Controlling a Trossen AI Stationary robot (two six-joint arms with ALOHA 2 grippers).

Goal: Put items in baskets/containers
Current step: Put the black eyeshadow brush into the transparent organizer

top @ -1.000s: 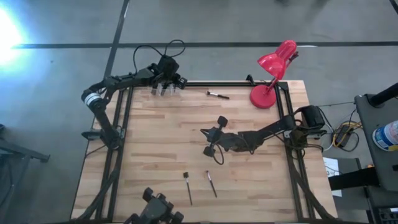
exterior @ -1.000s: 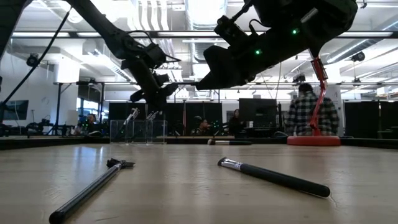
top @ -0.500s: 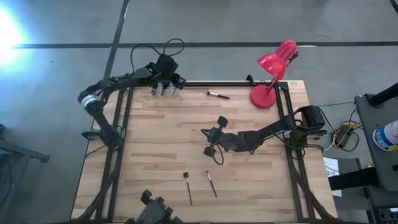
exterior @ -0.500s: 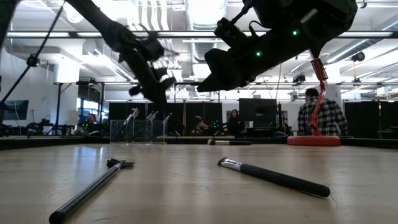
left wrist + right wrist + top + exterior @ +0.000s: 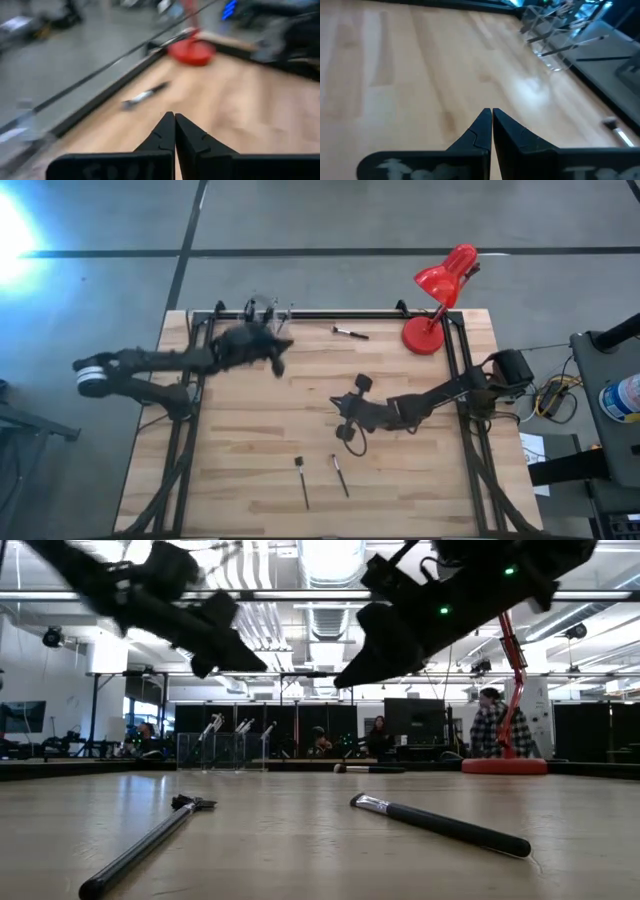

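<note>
The clear joined containers (image 5: 265,311) stand at the table's far edge with several brushes upright in them; they also show in the low view (image 5: 224,749) and the right wrist view (image 5: 554,44). One brush (image 5: 350,332) lies near the far edge, in front of my left gripper (image 5: 145,95). Two more brushes (image 5: 302,482) (image 5: 340,475) lie near the near edge. My left gripper (image 5: 278,356) hovers shut just nearer than the containers (image 5: 175,116). My right gripper (image 5: 340,406) hangs shut over the table's middle (image 5: 491,111).
A red desk lamp (image 5: 440,285) stands on its round base (image 5: 423,336) at the far right corner. A black rail runs along the far edge (image 5: 340,314). Bare wood lies between the two grippers and the near brushes. People stand in the room beyond (image 5: 498,725).
My left gripper has swung away from above the containers, moving toward the near edge and the table's middle, and the arm now lies higher and farther left. One more brush stands in the containers than a second ago. My right gripper has drifted slightly toward the near-right.
</note>
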